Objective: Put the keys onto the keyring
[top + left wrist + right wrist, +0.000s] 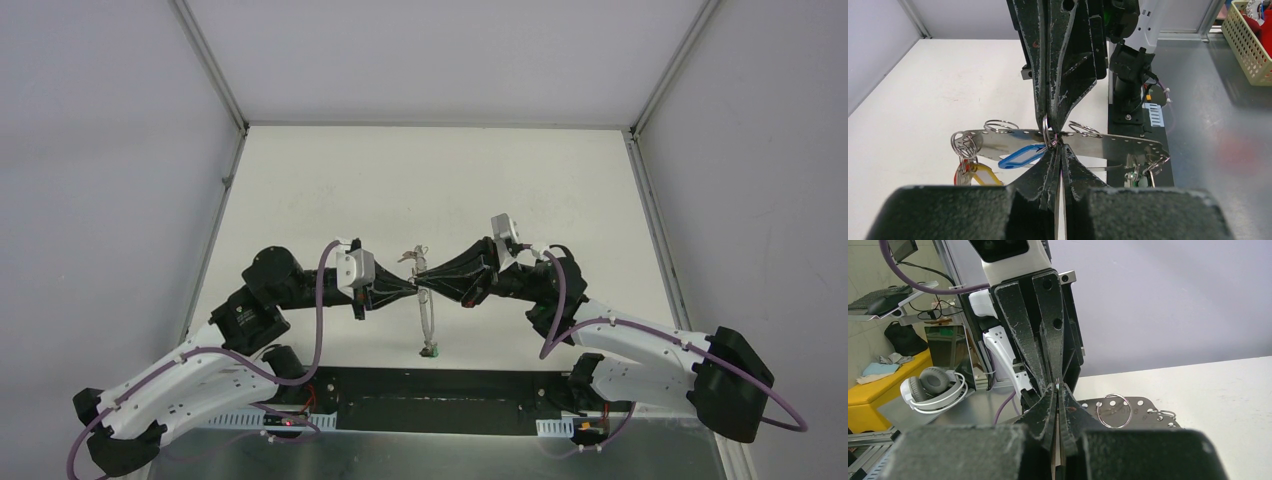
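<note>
Though partly hidden, keyring (1128,145) seemingly clamped by left claw (1058,147) and right claw (1057,387).

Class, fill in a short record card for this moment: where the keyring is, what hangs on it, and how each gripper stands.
keyring: flat silver plate with holes along its rim, between the two arms
split ring: on the rim, right at the fingertips; others sit further along
blue tag: just beside the fingertips
red tag: at the plate's left end in the left wrist view
left gripper: shut, tips at the plate's middle
right gripper: shut, tip to tip with the left
unclear: whether each pinches plate or ring
</note>
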`<state>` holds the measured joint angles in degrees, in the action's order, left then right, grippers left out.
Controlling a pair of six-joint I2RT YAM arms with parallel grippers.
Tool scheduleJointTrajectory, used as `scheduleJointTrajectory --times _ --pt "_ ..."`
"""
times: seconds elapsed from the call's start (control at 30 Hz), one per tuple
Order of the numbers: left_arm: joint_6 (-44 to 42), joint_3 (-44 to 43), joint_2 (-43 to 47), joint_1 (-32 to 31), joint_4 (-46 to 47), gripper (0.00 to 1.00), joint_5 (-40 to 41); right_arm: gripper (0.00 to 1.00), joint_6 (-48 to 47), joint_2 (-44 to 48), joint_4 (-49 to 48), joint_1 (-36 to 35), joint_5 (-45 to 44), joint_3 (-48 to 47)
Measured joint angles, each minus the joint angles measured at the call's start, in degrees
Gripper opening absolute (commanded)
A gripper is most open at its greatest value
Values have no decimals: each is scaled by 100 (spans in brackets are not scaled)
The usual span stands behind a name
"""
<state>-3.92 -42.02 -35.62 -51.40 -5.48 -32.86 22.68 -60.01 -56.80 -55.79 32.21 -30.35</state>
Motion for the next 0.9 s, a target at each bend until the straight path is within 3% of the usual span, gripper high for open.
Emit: scheduleJointTrajectory --times 0.1,0.33,0.53,0.83,0.9 --pt "39 68 4 0 98 12 50 0 4 -2 0 4 -2 0" --pt "28 94 330 0 -59 42 348 0 -31 39 103 4 -101 7" --pt "2 81 901 -2 -837 57 699 0 -184 216 275 11 -328 127" --pt "369 63 1443 0 -1873 97 1480 0 -389 260 960 72 -684 437" --pt "562 63 1486 0 -1937 99 1646 0 -396 321 1215 81 -962 557"
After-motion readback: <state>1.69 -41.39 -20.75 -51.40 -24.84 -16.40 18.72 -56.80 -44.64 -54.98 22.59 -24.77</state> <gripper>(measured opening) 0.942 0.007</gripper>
